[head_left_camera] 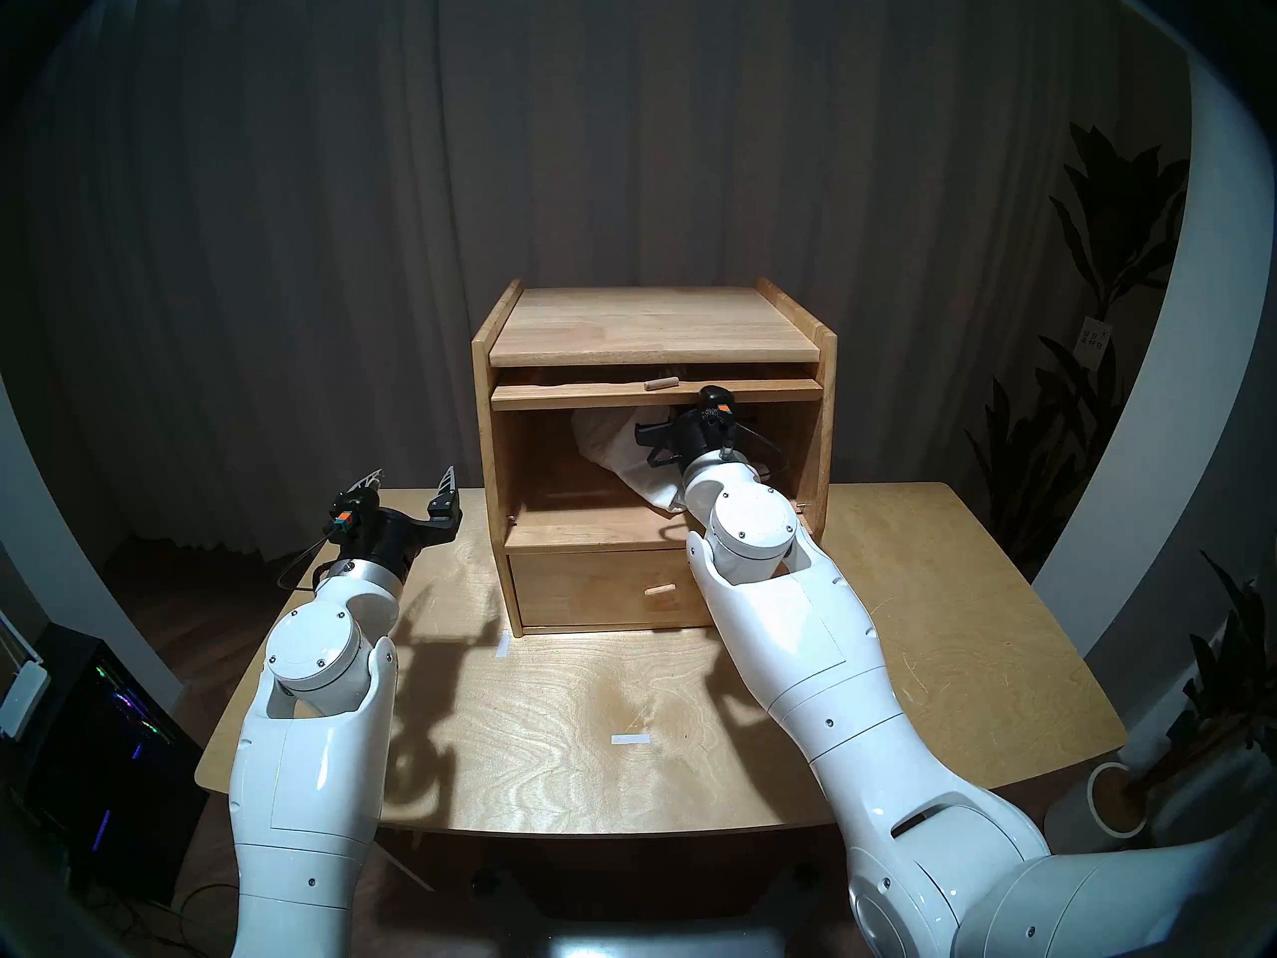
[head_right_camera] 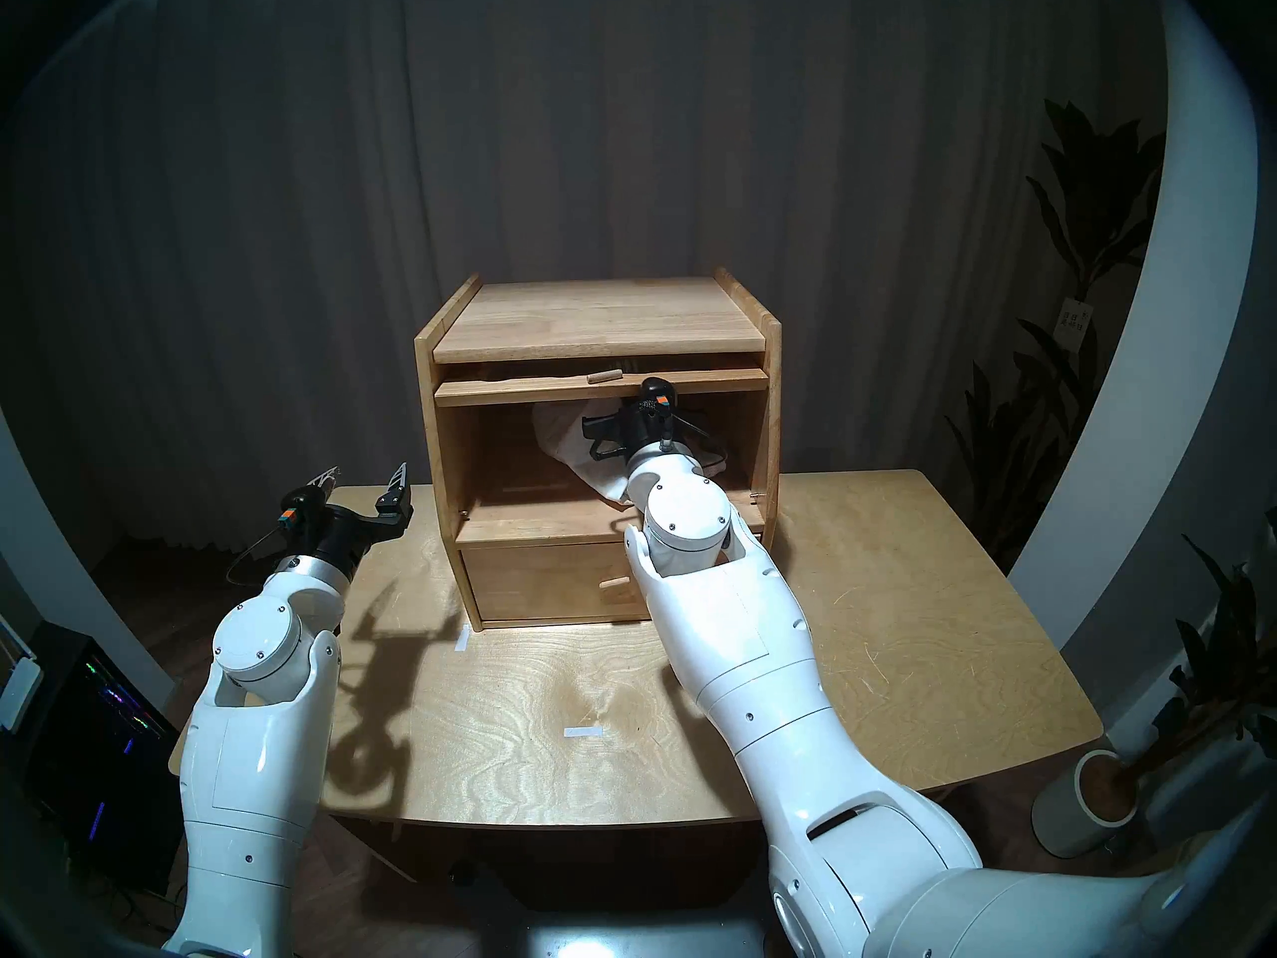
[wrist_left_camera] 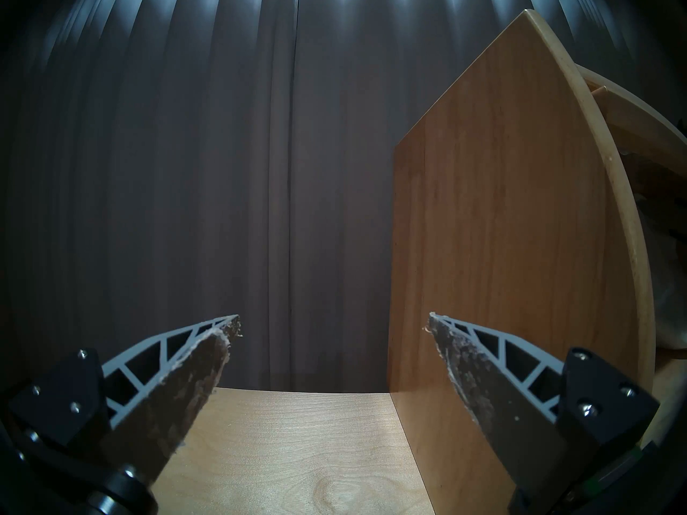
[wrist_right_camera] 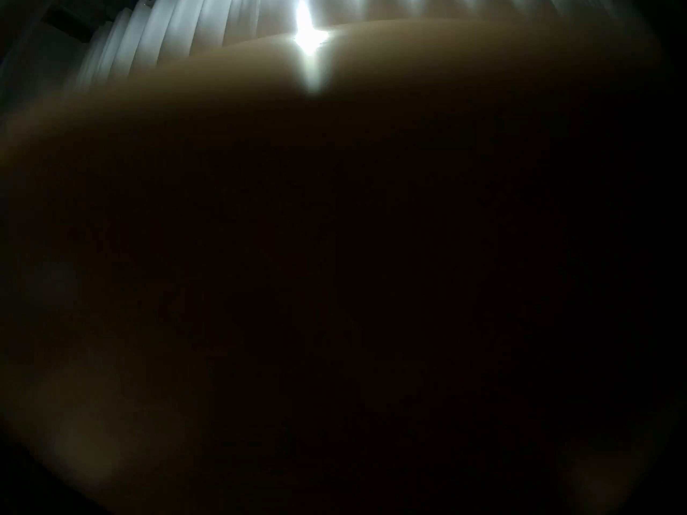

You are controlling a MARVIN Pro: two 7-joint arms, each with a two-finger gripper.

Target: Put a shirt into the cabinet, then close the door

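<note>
The light-wood cabinet stands at the back of the table. Its door is swung up flat under the top, peg handle facing out, so the large compartment is open. The white shirt hangs bunched inside it. My right gripper reaches into the compartment, shut on the shirt, with its fingertips hidden in the fabric. The right wrist view is dark and blurred. My left gripper hovers open and empty left of the cabinet's side wall.
The drawer below the compartment is shut. The wooden table carries two white tape marks. A computer case stands on the floor at left. Plants and a pot are at right, a grey curtain behind.
</note>
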